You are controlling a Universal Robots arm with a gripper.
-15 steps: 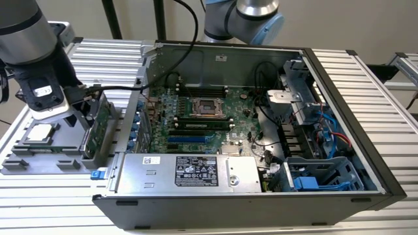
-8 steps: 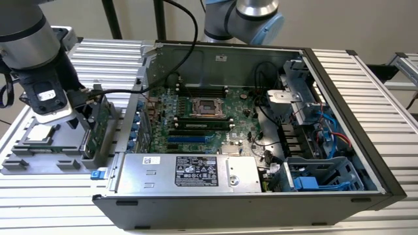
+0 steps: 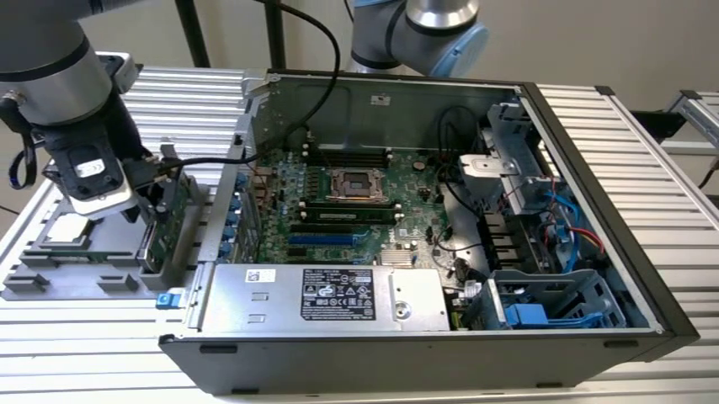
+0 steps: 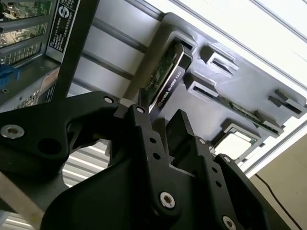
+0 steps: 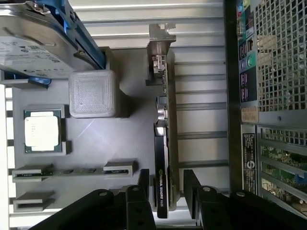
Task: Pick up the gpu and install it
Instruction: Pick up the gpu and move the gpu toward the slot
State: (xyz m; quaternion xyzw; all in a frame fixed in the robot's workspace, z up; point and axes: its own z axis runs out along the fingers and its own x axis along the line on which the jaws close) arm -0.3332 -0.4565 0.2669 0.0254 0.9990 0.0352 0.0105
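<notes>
Jaws: parted fairly wide, nothing gripped. In both wrist views one jaw is seen on each side of the gpu point(image 5: 161, 148). A narrow gap is visible between each jaw and the card, and no contact is made out.

Gpu: stood on edge in its slot of the grey parts tray point(image 5: 129, 139), directly between the jaws. Its metal bracket end is pointed away from them. It is not lifted.

Beyond one jaw, on the same tray, a processor chip point(image 5: 42, 132) and a hard drive point(image 5: 29, 48) with blue tabs are noted, both well apart from the card. Beyond the other jaw, the perforated wall of the computer case point(image 5: 280, 57) is found near.

In the exterior view the arm point(image 3: 67, 93) is placed over the tray, which is set on the slatted worktop point(image 3: 629, 135) just beside the open case. The motherboard point(image 3: 427, 227) is exposed, and its expansion slots point(image 3: 326, 239) are judged unoccupied.

Progress is judged early. The approach is made and the card is straddled. The grip is not closed. The lift, the carry into the case and the seating in a slot are all left undone.
</notes>
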